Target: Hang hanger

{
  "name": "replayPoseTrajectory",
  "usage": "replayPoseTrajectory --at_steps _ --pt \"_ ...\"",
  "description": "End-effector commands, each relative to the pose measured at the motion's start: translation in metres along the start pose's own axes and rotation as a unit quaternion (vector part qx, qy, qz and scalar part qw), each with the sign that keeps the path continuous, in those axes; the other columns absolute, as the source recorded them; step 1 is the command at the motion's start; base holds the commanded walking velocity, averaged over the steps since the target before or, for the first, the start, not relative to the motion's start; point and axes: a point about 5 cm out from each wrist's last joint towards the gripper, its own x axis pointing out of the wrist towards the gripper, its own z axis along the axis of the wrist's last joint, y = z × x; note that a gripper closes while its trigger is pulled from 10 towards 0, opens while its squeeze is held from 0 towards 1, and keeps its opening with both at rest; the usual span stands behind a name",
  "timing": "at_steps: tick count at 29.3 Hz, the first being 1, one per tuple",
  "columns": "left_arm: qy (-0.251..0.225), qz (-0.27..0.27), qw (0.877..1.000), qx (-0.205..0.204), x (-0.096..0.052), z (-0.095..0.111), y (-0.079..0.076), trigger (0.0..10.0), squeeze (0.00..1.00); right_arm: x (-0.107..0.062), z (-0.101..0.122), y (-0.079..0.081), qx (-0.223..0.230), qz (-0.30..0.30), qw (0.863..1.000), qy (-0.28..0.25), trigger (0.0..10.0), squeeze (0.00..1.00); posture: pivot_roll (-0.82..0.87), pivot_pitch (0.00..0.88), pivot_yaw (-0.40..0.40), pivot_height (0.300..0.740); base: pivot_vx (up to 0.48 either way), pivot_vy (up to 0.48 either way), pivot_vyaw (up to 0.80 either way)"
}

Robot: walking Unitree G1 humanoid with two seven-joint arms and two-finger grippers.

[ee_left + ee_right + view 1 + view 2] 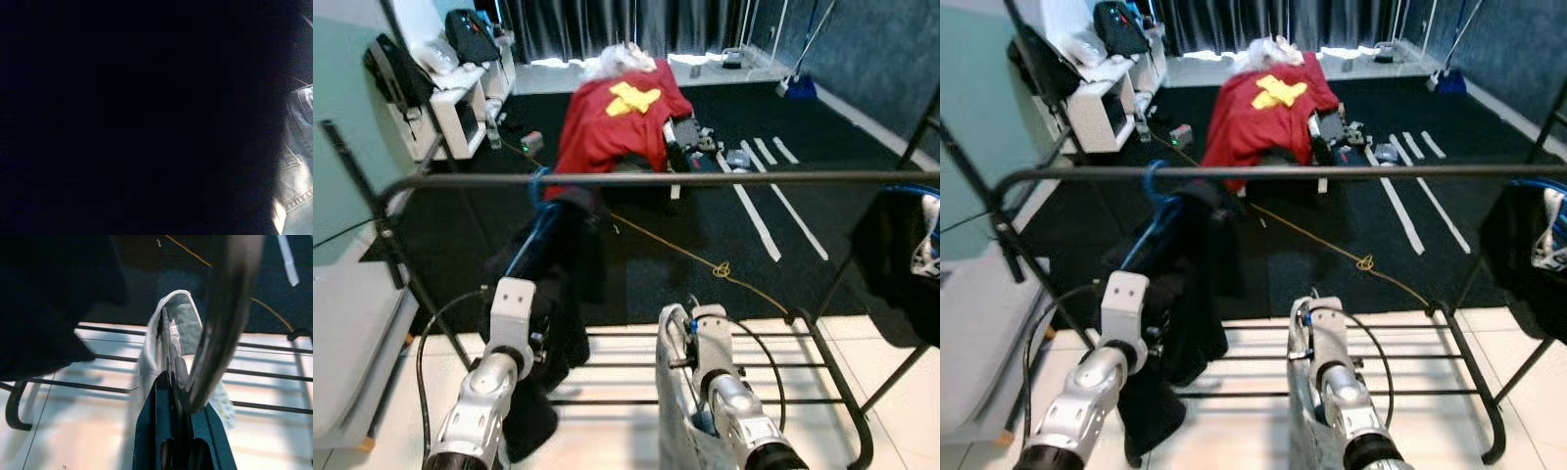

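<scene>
rail (705, 178) of a black clothes rack crossed the middle of the left eye view, with a blue hanger (536, 188) hooked on it at centre left and a dark garment (558, 284) drooping below. the left gripper (543, 323) reached up into that garment from the lower left; whether its fingers were apart or closed, i could not tell. at lower centre the right arm carried a pale denim piece (674, 392).

right eye view repeated this: a red cloth (1268, 113) lay over a raised object on the dark carpet at upper centre, and another dark garment (1523, 255) hung at the right edge.

left wrist view was nearly black, with a strip of denim (298, 161) at the right edge.

right wrist view showed the right gripper (171, 377) closed tight on a second hanger (166, 431) wearing the denim, at the centre, and the blurred hook (225, 318) close above. i judged the hook could miss the rail, or the denim could slip off, if the lift ran crooked.
</scene>
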Motion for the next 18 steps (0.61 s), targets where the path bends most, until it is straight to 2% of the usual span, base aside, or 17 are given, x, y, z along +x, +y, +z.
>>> replayPoseTrajectory --at_steps 1,18 --pt "0.012 0.001 1.000 0.014 -0.0016 -0.0041 0.0051 10.0 0.00 0.0005 0.0024 0.0061 0.009 0.005 1.000 -0.011 10.0 0.00 0.08 0.014 0.012 0.740 0.000 0.000 0.00" --pt "0.013 -0.005 1.000 0.020 0.0011 0.0002 0.0041 10.0 0.00 -0.0012 -0.0028 0.0011 0.024 -0.014 1.000 -0.009 10.0 0.00 0.08 0.008 0.033 0.740 0.000 -0.466 0.00"
